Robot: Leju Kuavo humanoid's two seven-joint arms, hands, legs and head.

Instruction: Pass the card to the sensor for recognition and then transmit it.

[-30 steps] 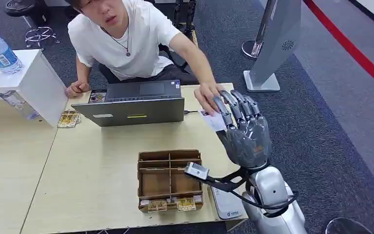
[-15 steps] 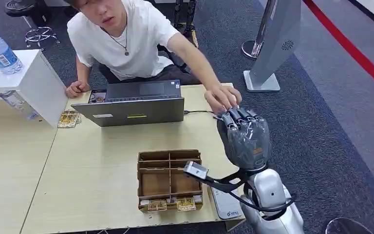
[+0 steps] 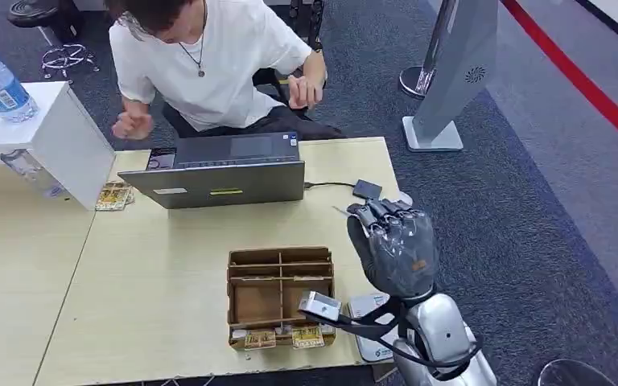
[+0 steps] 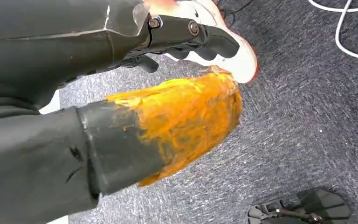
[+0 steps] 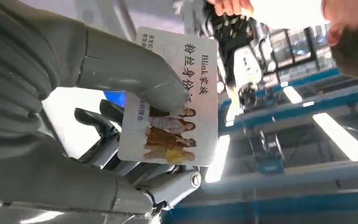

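Robot hand (image 5: 98, 121) thumb pressed onto card (image 5: 177, 102)

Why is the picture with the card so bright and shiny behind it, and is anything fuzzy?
In the right wrist view, bright ceiling lights glare behind the card, whose print stays sharp; the person's hand at the edge is washed out. In the left wrist view, the orange-smeared thumb looks soft. The head view is evenly lit and clear.

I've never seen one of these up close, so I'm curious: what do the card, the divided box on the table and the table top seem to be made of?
Card: probably glossy plastic, flat and stiff, printed picture.
Divided box: brown corrugated cardboard, matte, thin partition walls.
Table top: pale wood-look laminate, faint grain; could be veneer.
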